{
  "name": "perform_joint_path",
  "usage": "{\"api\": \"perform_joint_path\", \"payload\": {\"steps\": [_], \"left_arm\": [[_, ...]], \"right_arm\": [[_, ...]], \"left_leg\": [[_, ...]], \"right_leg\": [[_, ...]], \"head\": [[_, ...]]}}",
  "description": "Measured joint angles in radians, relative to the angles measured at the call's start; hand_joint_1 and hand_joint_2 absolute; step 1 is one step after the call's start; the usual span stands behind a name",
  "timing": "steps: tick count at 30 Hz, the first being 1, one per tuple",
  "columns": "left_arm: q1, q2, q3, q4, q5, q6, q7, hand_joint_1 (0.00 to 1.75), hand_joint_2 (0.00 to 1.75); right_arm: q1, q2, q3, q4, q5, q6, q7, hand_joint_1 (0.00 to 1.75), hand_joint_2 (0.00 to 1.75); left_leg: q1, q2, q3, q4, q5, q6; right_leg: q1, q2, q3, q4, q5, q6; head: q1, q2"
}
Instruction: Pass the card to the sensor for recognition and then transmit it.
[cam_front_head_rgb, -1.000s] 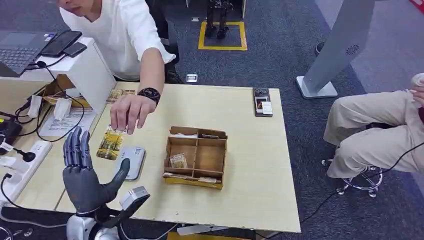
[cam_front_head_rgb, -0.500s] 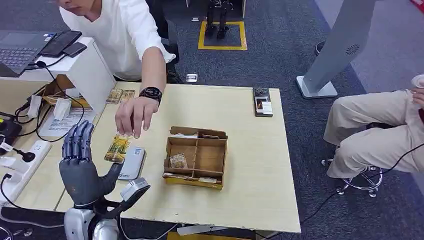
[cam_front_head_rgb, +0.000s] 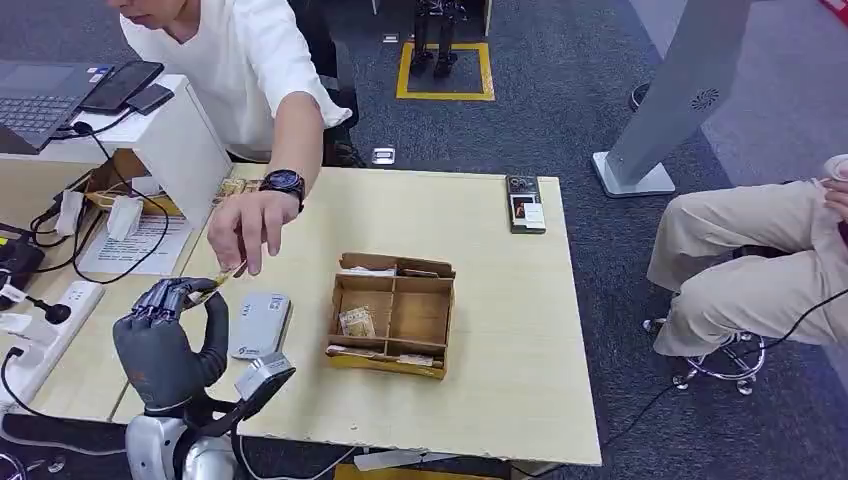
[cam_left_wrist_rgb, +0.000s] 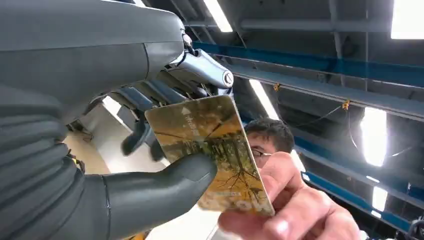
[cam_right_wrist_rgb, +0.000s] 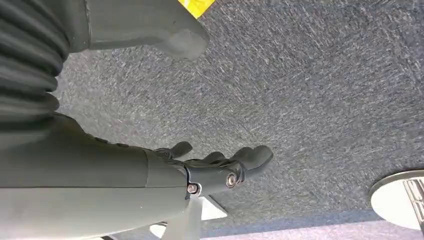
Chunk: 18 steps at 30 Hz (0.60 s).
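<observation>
The left hand (cam_front_head_rgb: 165, 340) pinches the yellow tree card (cam_left_wrist_rgb: 212, 150) between its thumb and fingers, above the table (cam_front_head_rgb: 500, 330) beside the grey card reader (cam_front_head_rgb: 258, 325). A person's hand (cam_front_head_rgb: 240, 228) holds the card's other end. The right hand (cam_right_wrist_rgb: 210, 165) hangs over the carpet, fingers apart, holding nothing.

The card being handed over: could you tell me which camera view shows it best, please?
The left wrist view: the card faces the camera, its printed side clear. The head view gives an edge-on sliver; the right wrist view looks at carpet.
</observation>
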Motion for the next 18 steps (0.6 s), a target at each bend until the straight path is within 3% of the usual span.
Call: {"api": "perform_joint_path", "payload": {"steps": [7,18], "left_arm": [[-0.001,0.000,0.008,-0.002,0.038,0.000,-0.029,1.75,1.75],[-0.001,0.000,0.016,-0.010,0.018,0.000,-0.010,1.75,1.75]], "right_arm": [[0.000,0.000,0.000,-0.001,0.000,0.000,0.000,0.00,1.75],[0.000,-0.005,0.000,-0.002,0.000,0.000,0.000,0.00,1.75]], "left_leg": [[0.000,0.000,0.000,0.000,0.000,0.000],[0.000,0.000,0.000,0.000,0.000,0.000]], "right_leg": [[0.000,0.000,0.000,0.000,0.000,0.000],[0.000,0.000,0.000,0.000,0.000,0.000]], "head": [[0.000,0.000],[0.000,0.000]]}}
